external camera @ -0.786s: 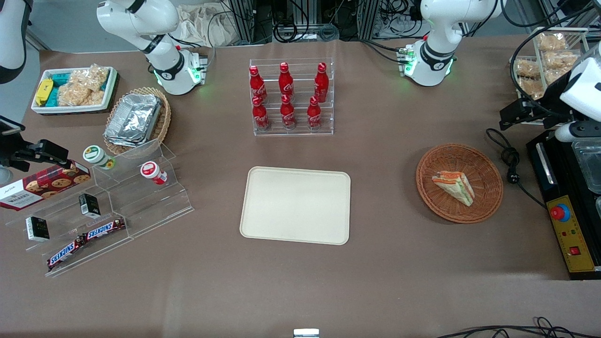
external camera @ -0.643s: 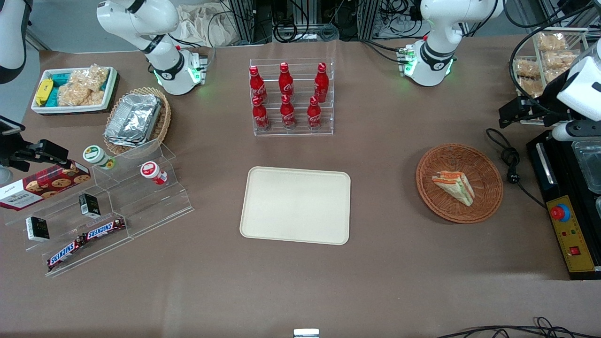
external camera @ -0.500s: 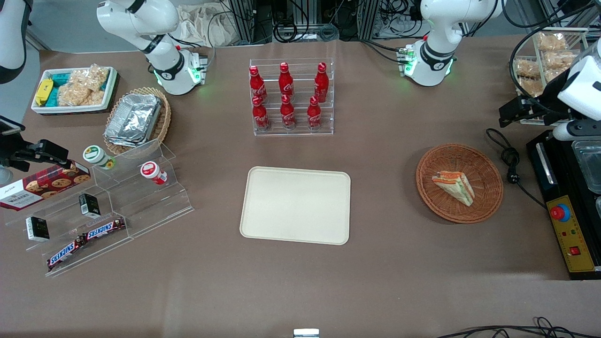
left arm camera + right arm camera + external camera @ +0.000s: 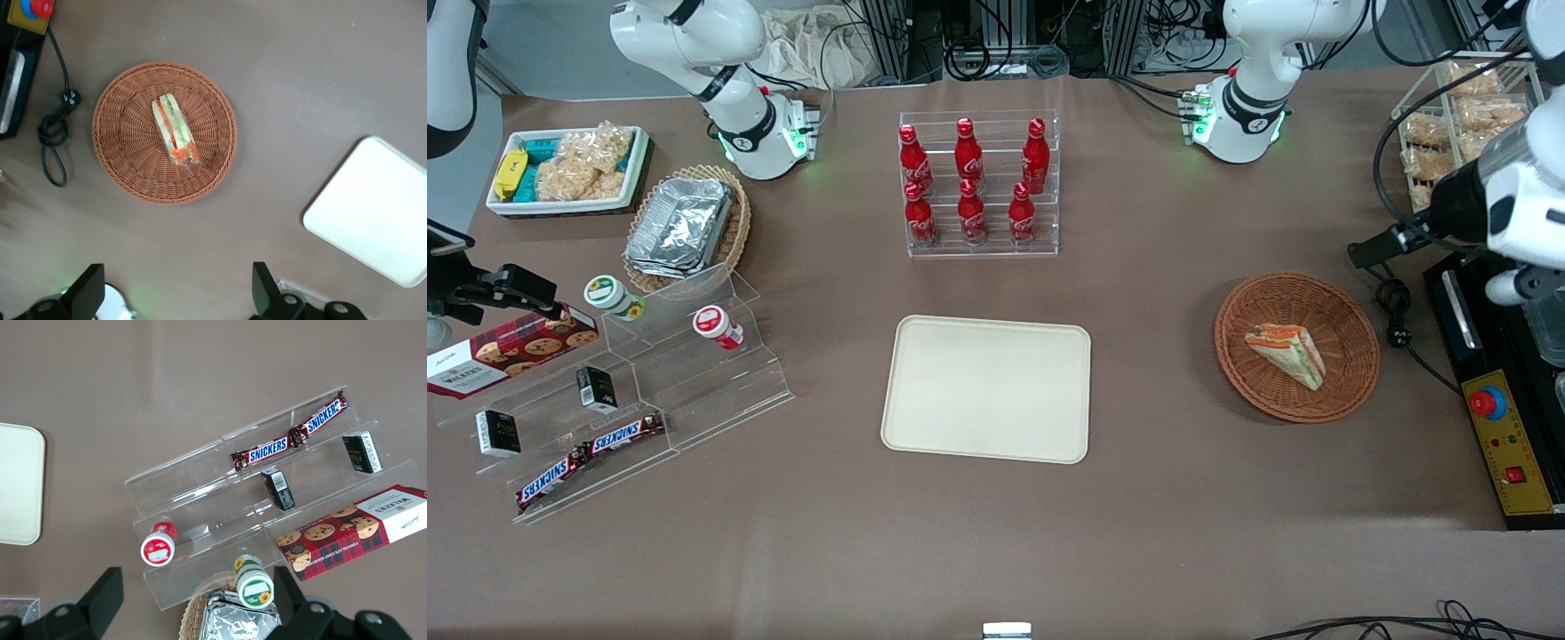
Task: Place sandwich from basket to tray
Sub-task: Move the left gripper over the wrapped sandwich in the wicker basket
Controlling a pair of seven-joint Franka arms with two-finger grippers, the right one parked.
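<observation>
— Where is the sandwich (image 4: 1286, 355)?

— In the round reddish-brown basket (image 4: 1352, 378), lying on its side on the woven floor, toward the working arm's end of the counter (image 4: 1138, 533). The wrist camera looks straight down on it: the sandwich (image 4: 175, 129) is a little off the middle of the basket (image 4: 127, 143), with its orange, red and green layers showing along one edge.

— And the tray (image 4: 987, 388)?

— Flat on the counter around its middle, well apart from the basket, with bare counter between the two. It is nearer the front camera than the clear rack of red cola bottles (image 4: 978, 182).

— Where is the left arm's gripper (image 4: 175, 270)?

— High above the counter, clear of the basket and touching nothing. From the wrist camera, basket and tray (image 4: 373, 210) both lie below it.

— What about the fingers (image 4: 90, 293)?

— Spread wide, with nothing between them but the counter beneath.

— Anything close to the basket?

— A coiled black cable (image 4: 1394, 302) with a plug lies just beside it, between the basket and the black unit at the counter's end.
</observation>
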